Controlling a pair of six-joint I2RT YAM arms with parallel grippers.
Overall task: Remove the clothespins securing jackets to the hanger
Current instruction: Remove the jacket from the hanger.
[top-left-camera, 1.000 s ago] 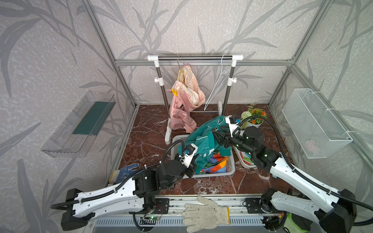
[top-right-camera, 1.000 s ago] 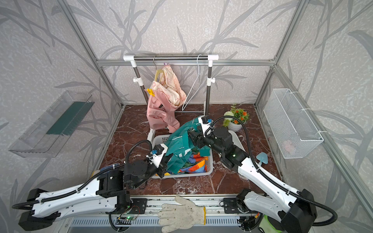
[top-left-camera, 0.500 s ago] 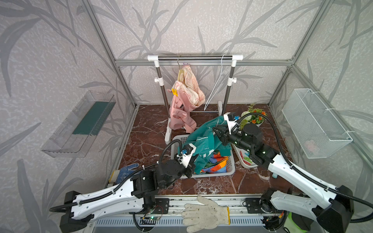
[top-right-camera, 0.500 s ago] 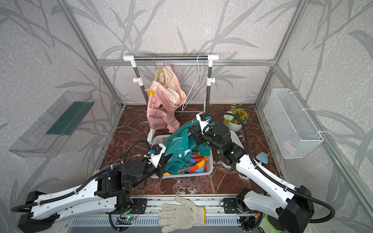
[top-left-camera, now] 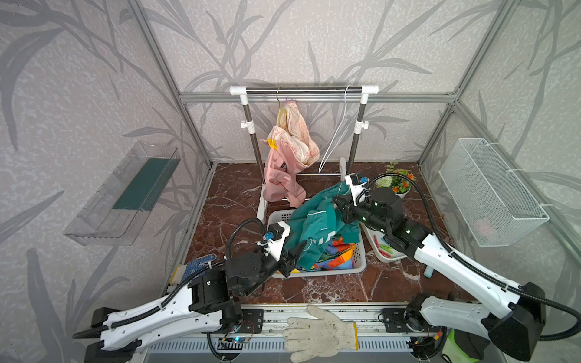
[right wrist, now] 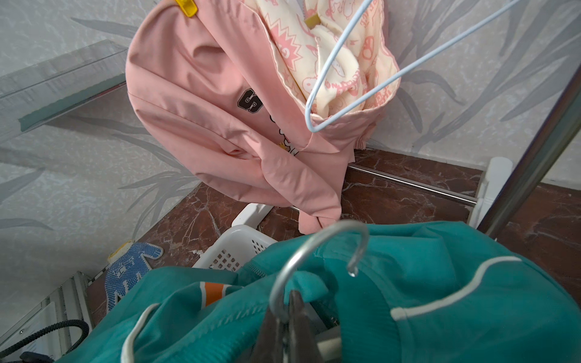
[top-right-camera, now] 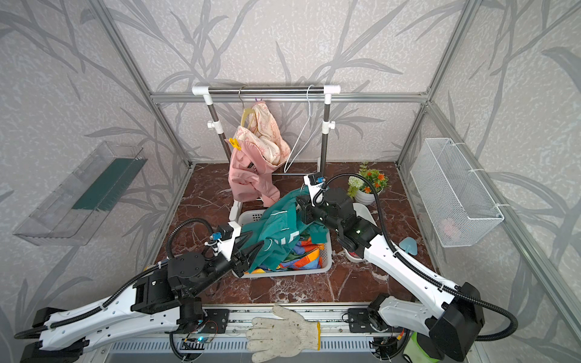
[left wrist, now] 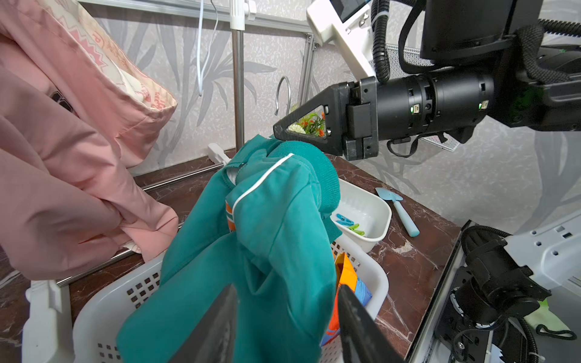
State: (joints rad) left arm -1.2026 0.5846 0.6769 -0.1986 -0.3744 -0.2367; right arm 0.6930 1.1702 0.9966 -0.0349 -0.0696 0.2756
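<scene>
The teal jacket (top-left-camera: 317,223) hangs half over the white basket (top-left-camera: 358,261), still on its hanger. My right gripper (right wrist: 287,311) is shut on the base of that hanger's metal hook (right wrist: 314,245). My left gripper (left wrist: 286,289) is open, with a loose fold of teal cloth between its fingers. A rainbow jacket (top-left-camera: 336,257) lies in the basket underneath. The pink jacket (top-left-camera: 283,176) hangs on the rack with a yellow clothespin (top-left-camera: 272,144) on its shoulder. Blue and green clothespins (left wrist: 345,220) lie in a small white tray (left wrist: 367,195).
A bare pale-blue wire hanger (top-left-camera: 333,147) hangs from the rack rail (top-left-camera: 301,91). A potted plant (top-left-camera: 396,185) stands behind my right arm and a blue scoop (top-right-camera: 408,245) lies beside it. A white glove (top-left-camera: 320,333) rests on the front rail, a blue-dotted glove (top-left-camera: 198,267) at front left.
My left gripper has opened and let go of the teal jacket. My right gripper has moved in and shut on the hanger's hook.
</scene>
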